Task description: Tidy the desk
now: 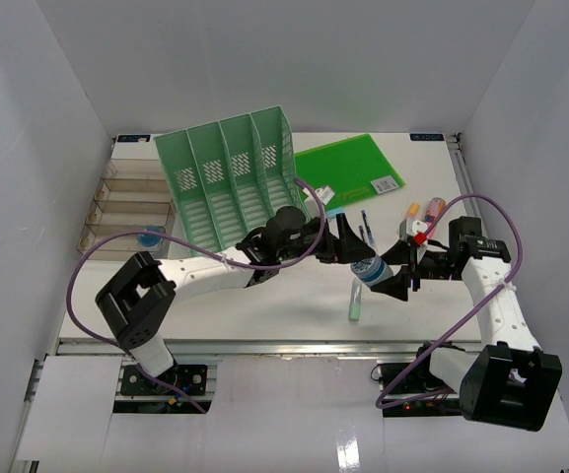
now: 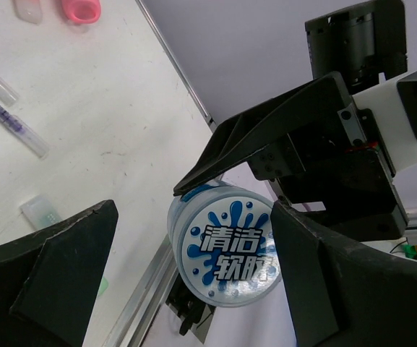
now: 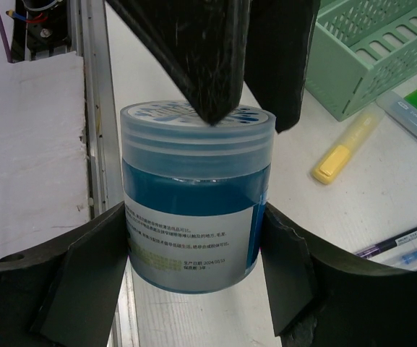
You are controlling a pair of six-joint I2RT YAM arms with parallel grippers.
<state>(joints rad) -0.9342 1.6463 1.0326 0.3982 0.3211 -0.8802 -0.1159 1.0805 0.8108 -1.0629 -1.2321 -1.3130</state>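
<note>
top view: one large flat white desk (image 1: 284,310) is seen spanning under both arms. on it stand one mint-green four-slot plastic file rack (image 1: 230,182), one flat green folder (image 1: 348,168) and, at its left edge, one clear compartment tray (image 1: 126,207). one clear round jar of blue gel (image 1: 367,267) appears held off the surface, mid-desk. left wrist view: left gripper (image 2: 194,210) is spread wide around the printed lid, not closed, seemingly to receive it. right wrist view: right gripper (image 3: 194,213) is clamped on the jar's sides, presumably for a handover. one yellow highlighter (image 3: 336,157) is noted.
</note>
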